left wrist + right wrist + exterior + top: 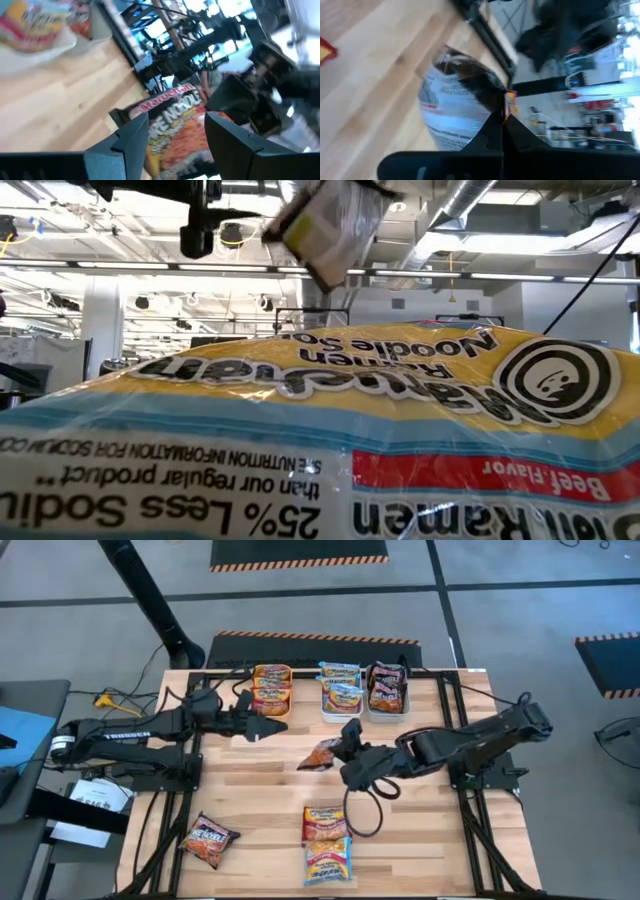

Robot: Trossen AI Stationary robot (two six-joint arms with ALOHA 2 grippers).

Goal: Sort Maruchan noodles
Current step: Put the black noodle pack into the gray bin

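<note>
My right gripper (343,747) is shut on a dark maroon-red noodle packet (321,755) above the table's middle. The low view shows this packet (330,225) high up and tilted. My left gripper (262,726) stands open and empty beside the orange bin (272,690), its fingers (135,135) pointing at the held packet (172,127) farther off. Orange-yellow packets lie in the orange bin, light blue ones in the white bin (340,692), maroon ones in the grey bin (387,688). Three loose packets (208,840), (325,825), (328,862) lie flat near the front edge. My right gripper pinches the maroon packet by an edge seam (506,101) between its two shut fingers, coming from the table's right side and slanting down. The packet is lifted clear of the table and sticks out tilted beyond the fingertips, its printed back (447,107) toward the wrist camera.
The three bins stand in a row at the table's far edge. One packet (320,430) lies right in front of the low camera and fills most of that view. Bare wood (250,790) lies between the arms and the front packets.
</note>
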